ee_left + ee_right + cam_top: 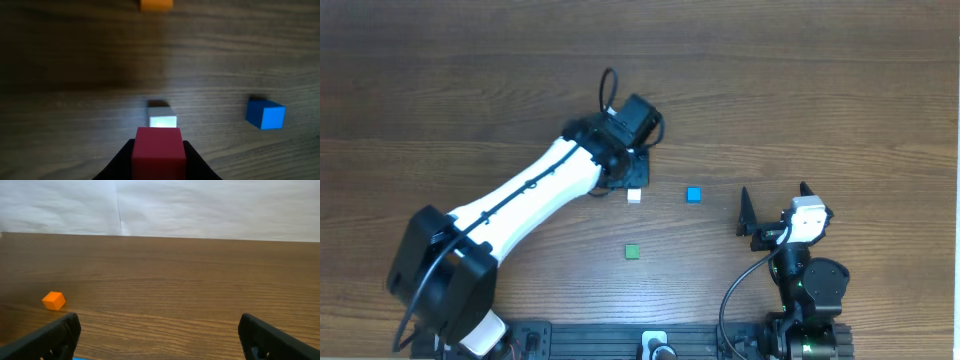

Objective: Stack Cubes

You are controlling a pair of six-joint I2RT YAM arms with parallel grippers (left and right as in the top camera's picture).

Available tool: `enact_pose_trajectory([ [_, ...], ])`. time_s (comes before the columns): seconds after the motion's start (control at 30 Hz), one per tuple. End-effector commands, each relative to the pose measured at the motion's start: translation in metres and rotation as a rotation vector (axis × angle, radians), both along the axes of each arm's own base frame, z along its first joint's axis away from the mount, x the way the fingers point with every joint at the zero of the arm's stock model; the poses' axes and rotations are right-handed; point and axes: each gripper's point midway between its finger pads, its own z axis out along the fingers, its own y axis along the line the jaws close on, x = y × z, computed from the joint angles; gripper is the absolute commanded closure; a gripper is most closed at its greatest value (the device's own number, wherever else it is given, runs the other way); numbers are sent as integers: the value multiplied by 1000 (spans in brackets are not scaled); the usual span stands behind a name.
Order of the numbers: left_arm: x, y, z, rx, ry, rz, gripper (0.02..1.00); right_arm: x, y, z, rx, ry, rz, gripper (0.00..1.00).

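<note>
Wooden desk (820,80): the left jaws pinch a red cube (158,150) near the white cube (162,120); right jaws spread wide.

You have a wood-grain table (440,60) before you, and a white wall (200,205) rises behind its far edge.

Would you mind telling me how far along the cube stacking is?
Nothing is stacked yet: the white cube, blue cube, green cube and orange cube each sit alone on the table. In hand, the left gripper is shut on the red cube, close by the white cube. Left to do: set it down and stack the rest. The right gripper is open and empty.
</note>
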Motion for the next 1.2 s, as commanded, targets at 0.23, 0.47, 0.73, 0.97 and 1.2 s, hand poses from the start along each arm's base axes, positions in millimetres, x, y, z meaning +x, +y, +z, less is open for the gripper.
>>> enact_pose_trajectory([
  [0.23, -14, -14, -32, 31, 80, 63, 978, 0, 1, -2, -1, -4, 0, 9],
  [0.47, -16, -19, -40, 44, 97, 54, 980, 0, 1, -2, -1, -4, 0, 9],
  [0.73, -16, -18, -44, 55, 100, 55, 980, 0, 1, -2, -2, -4, 1, 7],
  [0.97, -15, -16, -46, 69, 96, 57, 974, 0, 1, -2, -2, -4, 1, 9],
  [1.2, -13, -14, -46, 80, 85, 60, 969, 0, 1, -2, -1, -4, 0, 9],
])
